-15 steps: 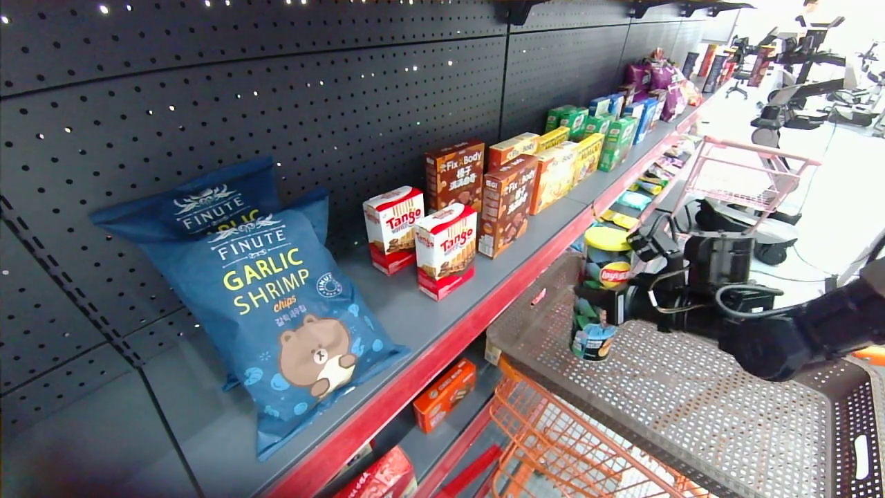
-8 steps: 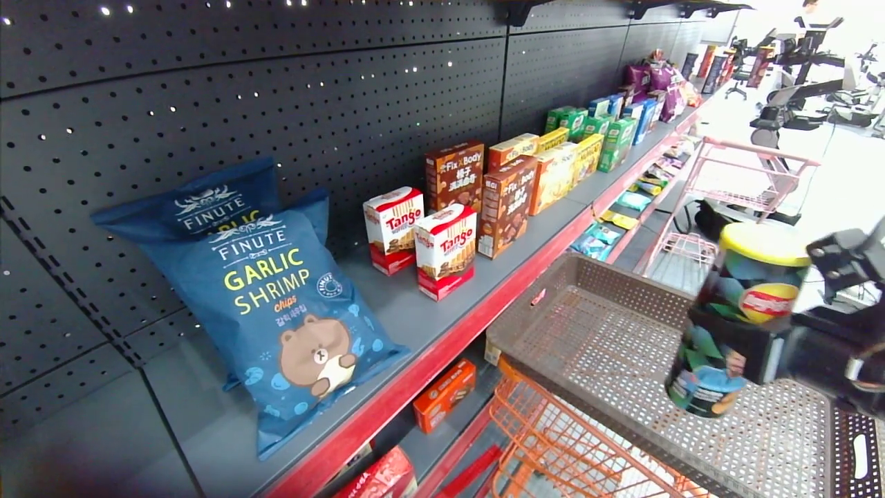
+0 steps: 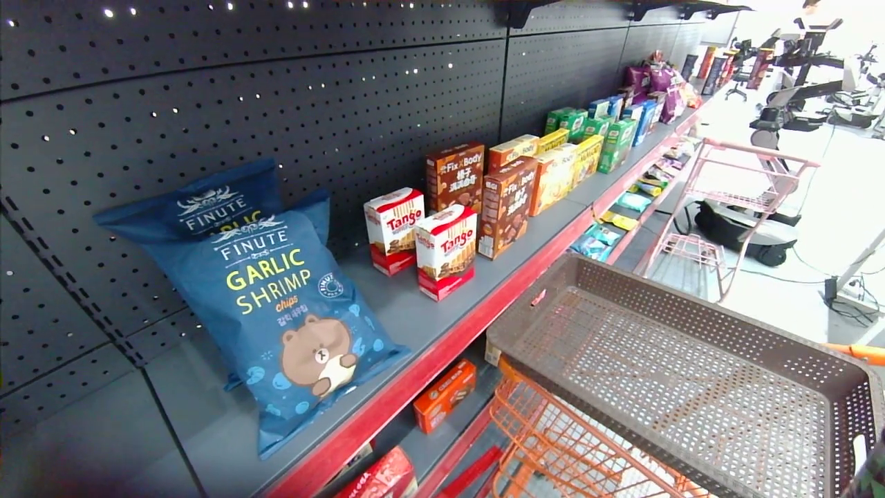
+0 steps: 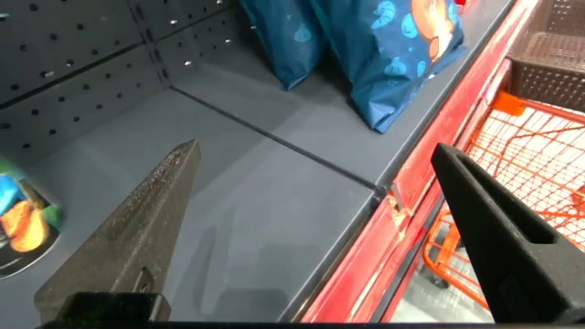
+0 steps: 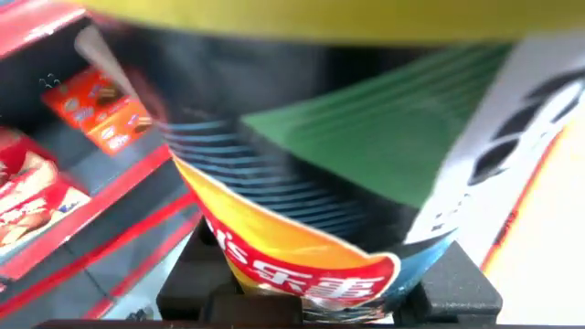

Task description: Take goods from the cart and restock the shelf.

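Grey shelf board (image 4: 256,210) lies under the left gripper (image 4: 313,153), its fingers (image 4: 146,228) spread wide with nothing between them, and the right gripper (image 5: 329,306) squeezes the chips can (image 5: 347,164) with the yellow lid (image 5: 366,14), near the low red shelves (image 5: 91,219).

Yellow-white lettering is showing on the blue chip bags (image 3: 276,304), mid-left of the head view; red script is crossing the white boxes (image 3: 446,242), centre; white characters are marking the can (image 5: 366,155).

Black pegboard wall (image 3: 346,90), pale floor (image 3: 774,304)
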